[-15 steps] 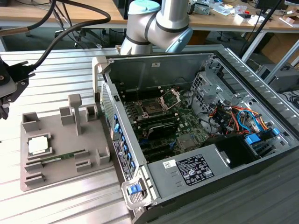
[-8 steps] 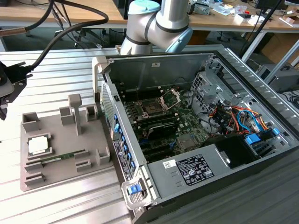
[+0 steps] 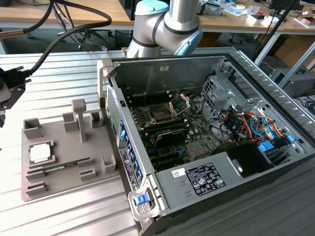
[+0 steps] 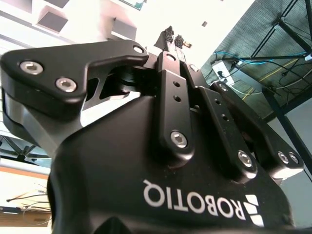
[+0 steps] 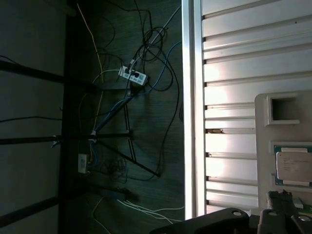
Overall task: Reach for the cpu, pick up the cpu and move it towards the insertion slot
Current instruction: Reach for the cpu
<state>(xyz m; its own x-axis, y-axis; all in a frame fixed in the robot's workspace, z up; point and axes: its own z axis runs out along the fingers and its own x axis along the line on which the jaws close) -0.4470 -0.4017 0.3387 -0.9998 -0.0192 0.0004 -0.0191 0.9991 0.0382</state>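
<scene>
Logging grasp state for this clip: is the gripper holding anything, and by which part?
Nothing is held. The gripper is shut with nothing between its tips; the cpu lies in the grey tray.

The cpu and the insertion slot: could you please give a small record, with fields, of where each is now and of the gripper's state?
cpu: lies flat in a recess of the grey tray, outside the computer case, at the exterior view's left
insertion slot: on the motherboard inside the case, bracket raised, looks empty
gripper: fingers together, holding nothing, not touching the cpu
task status: cpu not yet picked up
</scene>
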